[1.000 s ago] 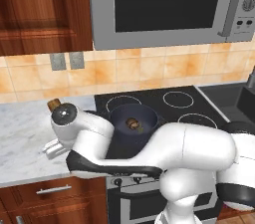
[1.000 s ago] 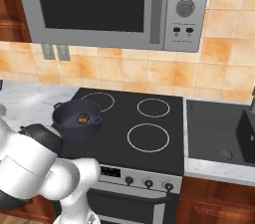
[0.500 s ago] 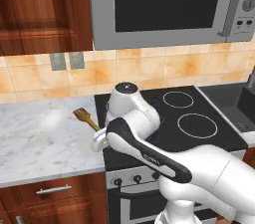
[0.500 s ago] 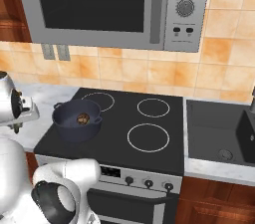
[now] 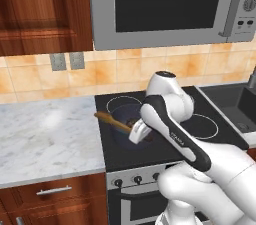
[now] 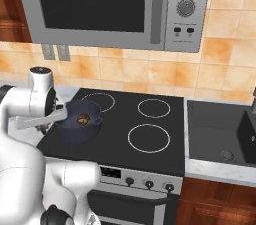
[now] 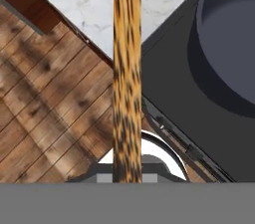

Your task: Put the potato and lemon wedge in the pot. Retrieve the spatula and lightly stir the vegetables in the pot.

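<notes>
Swung right from counter toward pot (image 6: 77, 124), gripper (image 5: 138, 132) nearly closed on spatula (image 5: 114, 122), potato (image 6: 83, 118) inside pot.

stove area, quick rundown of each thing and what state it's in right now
spatula: held in the end effector, lifted to the pot's left
end effector: shut on the spatula handle
pot: upright on the front left burner, no lid
potato: inside the pot
microwave: door closed
sink: nothing seen in the basin
</notes>
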Available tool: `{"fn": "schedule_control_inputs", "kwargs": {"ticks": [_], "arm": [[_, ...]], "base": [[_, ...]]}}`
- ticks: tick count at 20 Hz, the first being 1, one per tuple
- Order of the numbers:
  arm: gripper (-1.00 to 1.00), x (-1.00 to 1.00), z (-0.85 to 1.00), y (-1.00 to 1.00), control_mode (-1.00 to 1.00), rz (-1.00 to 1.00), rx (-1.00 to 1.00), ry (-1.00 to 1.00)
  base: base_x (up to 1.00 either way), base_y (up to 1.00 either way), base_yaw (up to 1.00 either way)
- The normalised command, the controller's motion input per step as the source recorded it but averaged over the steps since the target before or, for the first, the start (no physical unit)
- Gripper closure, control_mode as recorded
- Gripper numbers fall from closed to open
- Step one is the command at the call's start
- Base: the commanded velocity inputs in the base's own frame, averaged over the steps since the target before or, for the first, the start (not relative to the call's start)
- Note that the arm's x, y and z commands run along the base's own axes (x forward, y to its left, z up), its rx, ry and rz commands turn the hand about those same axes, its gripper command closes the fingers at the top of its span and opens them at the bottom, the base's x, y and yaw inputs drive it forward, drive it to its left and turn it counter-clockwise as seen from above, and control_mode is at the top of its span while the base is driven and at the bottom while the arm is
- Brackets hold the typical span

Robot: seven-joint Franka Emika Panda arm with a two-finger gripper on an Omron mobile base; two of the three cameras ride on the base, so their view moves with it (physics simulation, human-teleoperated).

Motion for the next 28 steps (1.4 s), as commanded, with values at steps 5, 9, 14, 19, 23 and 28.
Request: {"fn": "schedule_control_inputs", "kwargs": {"ticks": [5,9,14,19,23,28], "arm": [[1.00,0.00,0.04,-0.29,-1.00,0.01,-0.07,0.00],[1.00,0.22,0.10,-0.22,-1.00,-0.07,-0.12,0.08],[1.00,0.60,0.46,-0.40,-1.00,-0.14,-0.07,0.23],[1.00,0.43,0.39,-0.50,-1.00,-0.05,-0.07,0.32],[1.00,0.00,0.15,-0.36,-1.00,0.14,-0.10,0.28],[1.00,-0.06,0.00,-0.20,-1.00,0.23,-0.11,0.01]], "base": [[0.00,0.00,0.00],[0.00,0.00,0.00],[0.00,0.00,0.00],[0.00,0.00,0.00],[0.00,0.00,0.00],[0.00,0.00,0.00]]}}
